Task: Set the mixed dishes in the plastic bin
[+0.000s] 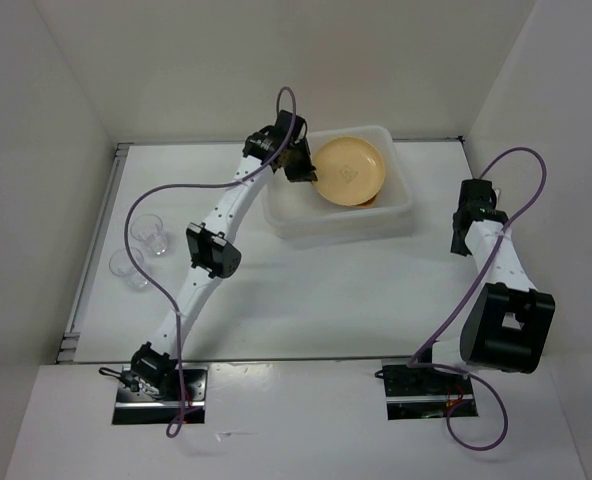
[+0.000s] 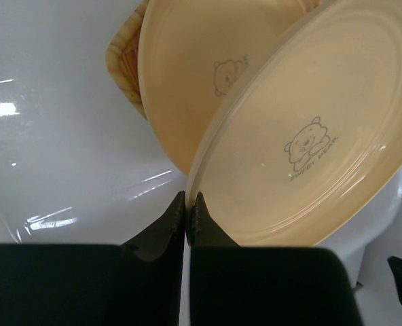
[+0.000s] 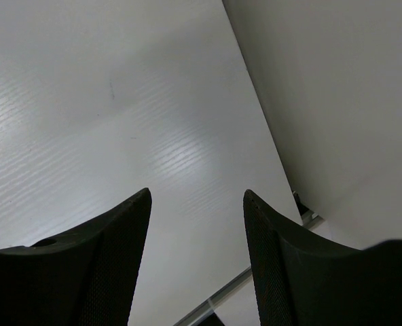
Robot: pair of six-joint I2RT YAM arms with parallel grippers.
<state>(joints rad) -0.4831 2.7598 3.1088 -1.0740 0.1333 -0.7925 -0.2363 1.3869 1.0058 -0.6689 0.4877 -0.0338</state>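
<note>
1. From above: the white translucent rectangular plastic bin (image 1: 401,212) sits at the far middle of the white table (image 1: 326,290), its long side running left to right. The left arm (image 1: 211,250) stretches diagonally from the near left corner to the bin's left end. There the left gripper (image 1: 304,170) meets the left rim of a round orange-yellow plate (image 1: 351,170). This plate is over the inside of the bin, face upward and slightly tilted; being round, it has no long axis. A brownish edge peeks out under its near side. A small clear cup (image 1: 152,236) and a second clear cup (image 1: 128,268) stand upright just beside each other on the table, well to the left of the bin and close to the left arm's purple cable (image 1: 136,205). The right arm (image 1: 501,265) is folded at the right side, apart from the bin.

2. Left wrist: the black fingertips are pressed together on the plate's thin rim, a tight pinch. The plate slants up to the right, with a small bear print on its face. Behind it lies a second round orange-yellow plate (image 2: 201,61) with the same print, and under that a tan woven-textured plate (image 2: 123,68) shows only one corner. The held plate hides much of both.

3. Right wrist: the right gripper (image 3: 196,197) has its jaws standing apart with nothing between them, over bare table beside the white side wall (image 3: 337,102).
</note>
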